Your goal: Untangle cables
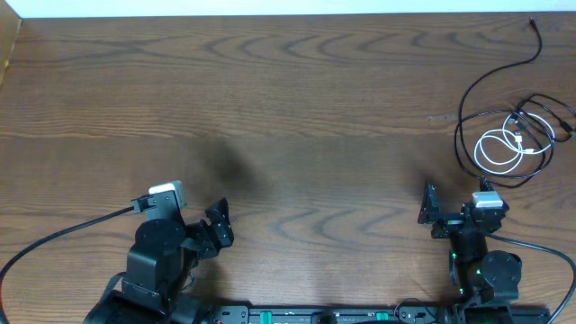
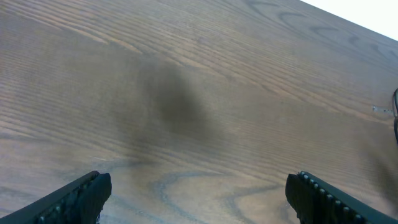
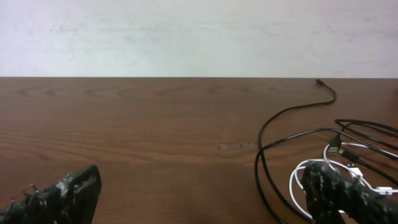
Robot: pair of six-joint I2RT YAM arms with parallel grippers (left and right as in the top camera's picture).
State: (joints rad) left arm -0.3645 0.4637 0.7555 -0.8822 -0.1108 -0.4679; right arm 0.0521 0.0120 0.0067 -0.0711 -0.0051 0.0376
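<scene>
The cables lie in a loose tangle at the table's far right. A white cable (image 1: 500, 149) is coiled in a small loop, and thin black cables (image 1: 464, 117) arc around and across it, one tail (image 1: 537, 36) running toward the far edge. My right gripper (image 1: 457, 202) stands open just in front of the tangle, touching nothing. In the right wrist view the white cable (image 3: 297, 178) shows behind the right finger (image 3: 336, 194), and a black cable (image 3: 267, 134) curves left of it; that gripper (image 3: 202, 196) holds nothing. My left gripper (image 1: 198, 218) (image 2: 198, 193) is open over bare wood, far from the cables.
The wooden table (image 1: 288, 99) ends at a white wall (image 3: 199, 31) along its far edge. Thick black arm leads (image 1: 63, 236) run off the front left and front right. A soft shadow falls on the wood ahead of the left gripper.
</scene>
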